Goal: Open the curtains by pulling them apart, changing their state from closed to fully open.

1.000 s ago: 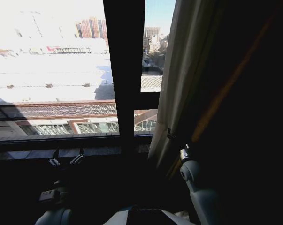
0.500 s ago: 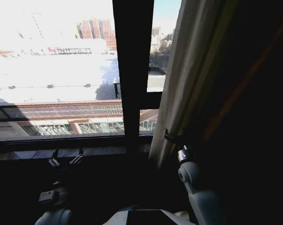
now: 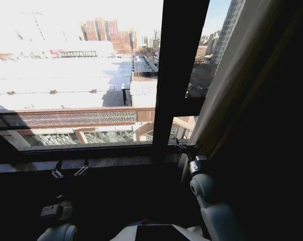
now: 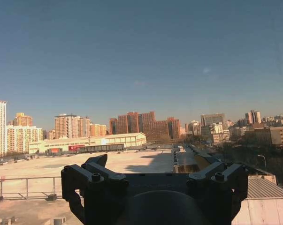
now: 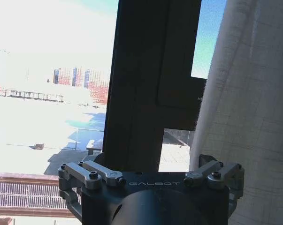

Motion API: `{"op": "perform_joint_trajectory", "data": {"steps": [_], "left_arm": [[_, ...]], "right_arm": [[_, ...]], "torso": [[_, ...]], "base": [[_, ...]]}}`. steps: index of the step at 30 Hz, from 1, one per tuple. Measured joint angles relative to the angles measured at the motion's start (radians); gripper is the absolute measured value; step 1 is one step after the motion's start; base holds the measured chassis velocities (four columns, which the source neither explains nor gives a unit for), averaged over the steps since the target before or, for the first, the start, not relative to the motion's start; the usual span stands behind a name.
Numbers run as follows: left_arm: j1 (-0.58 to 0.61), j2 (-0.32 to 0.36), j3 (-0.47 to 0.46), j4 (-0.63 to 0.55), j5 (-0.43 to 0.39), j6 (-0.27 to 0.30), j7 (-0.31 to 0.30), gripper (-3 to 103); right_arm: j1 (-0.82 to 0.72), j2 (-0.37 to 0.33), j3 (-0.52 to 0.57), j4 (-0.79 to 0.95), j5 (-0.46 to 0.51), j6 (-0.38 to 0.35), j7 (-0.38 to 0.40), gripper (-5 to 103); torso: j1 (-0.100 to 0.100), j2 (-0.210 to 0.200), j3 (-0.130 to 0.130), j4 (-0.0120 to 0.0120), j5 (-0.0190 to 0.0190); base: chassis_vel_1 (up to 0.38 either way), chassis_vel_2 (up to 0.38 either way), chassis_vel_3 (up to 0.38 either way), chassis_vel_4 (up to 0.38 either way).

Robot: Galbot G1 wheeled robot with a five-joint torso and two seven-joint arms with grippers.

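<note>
"GALBOT" on right hand (image 5: 150, 180)

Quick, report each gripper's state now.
Left gripper: open, holding nothing, low by the window sill.
Right gripper: open, at the edge of the sheer cream pleated curtain; not gripping it.

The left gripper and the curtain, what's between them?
In the head view, the black window frame post stands between the left gripper and the curtain.
</note>
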State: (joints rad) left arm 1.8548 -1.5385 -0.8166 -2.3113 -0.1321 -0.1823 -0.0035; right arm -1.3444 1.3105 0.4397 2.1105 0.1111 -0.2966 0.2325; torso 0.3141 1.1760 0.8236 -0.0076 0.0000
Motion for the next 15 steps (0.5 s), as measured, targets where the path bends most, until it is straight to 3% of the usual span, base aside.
{"op": "perform_joint_trajectory", "data": {"steps": [15], "left_arm": [[0.015,-0.006,-0.004,-0.011,0.002,-0.010,0.000,100]], "right_arm": [[-0.002,0.004,-0.004,0.012,0.000,0.001,-0.001,100]], "torso": [[0.000,0.000,0.000,0.0000,0.0003]], "base": [[0.351,0.361,-0.356,-0.355]]}}
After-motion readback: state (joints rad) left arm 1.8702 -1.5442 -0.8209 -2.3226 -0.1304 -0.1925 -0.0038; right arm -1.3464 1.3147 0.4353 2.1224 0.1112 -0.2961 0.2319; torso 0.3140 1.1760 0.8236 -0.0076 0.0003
